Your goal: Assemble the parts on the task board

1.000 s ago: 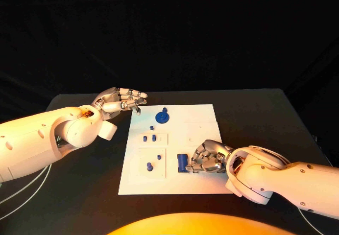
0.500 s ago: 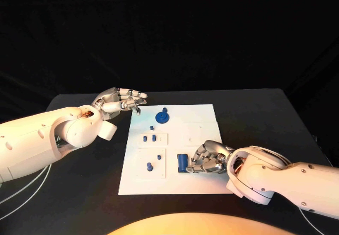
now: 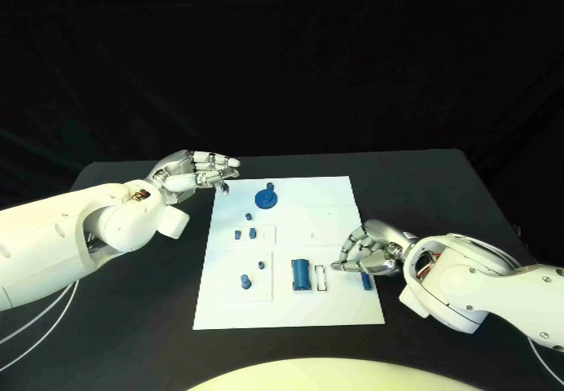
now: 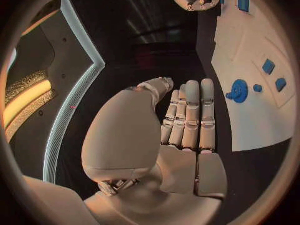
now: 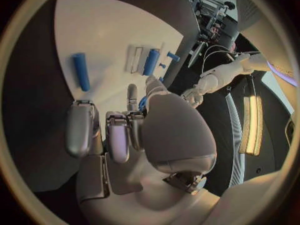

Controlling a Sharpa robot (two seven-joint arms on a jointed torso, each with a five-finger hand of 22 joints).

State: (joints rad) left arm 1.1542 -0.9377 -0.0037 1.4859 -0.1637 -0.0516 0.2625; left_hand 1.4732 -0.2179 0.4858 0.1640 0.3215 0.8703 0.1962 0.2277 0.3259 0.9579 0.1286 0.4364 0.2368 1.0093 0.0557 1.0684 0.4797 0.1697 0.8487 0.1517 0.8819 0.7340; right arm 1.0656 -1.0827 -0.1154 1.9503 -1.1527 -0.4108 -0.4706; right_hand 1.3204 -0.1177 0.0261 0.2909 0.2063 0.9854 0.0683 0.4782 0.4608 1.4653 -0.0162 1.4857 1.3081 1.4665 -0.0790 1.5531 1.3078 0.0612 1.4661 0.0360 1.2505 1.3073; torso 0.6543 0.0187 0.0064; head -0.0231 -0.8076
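White task board [image 3: 335, 309] lies between both hands, whose curled fingers grip nothing.

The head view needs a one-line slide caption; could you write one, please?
Right hand hovers over the task board beside a blue cylinder; left hand hovers off its far corner.

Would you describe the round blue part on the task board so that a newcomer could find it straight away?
Start at the white task board in the middle of the black table and go to its far end, near the left hand. There, a little left of the middle, sits the round blue part. It is a flat disc with a small knob, wider than the little pegs and the long cylinder nearer the robot.
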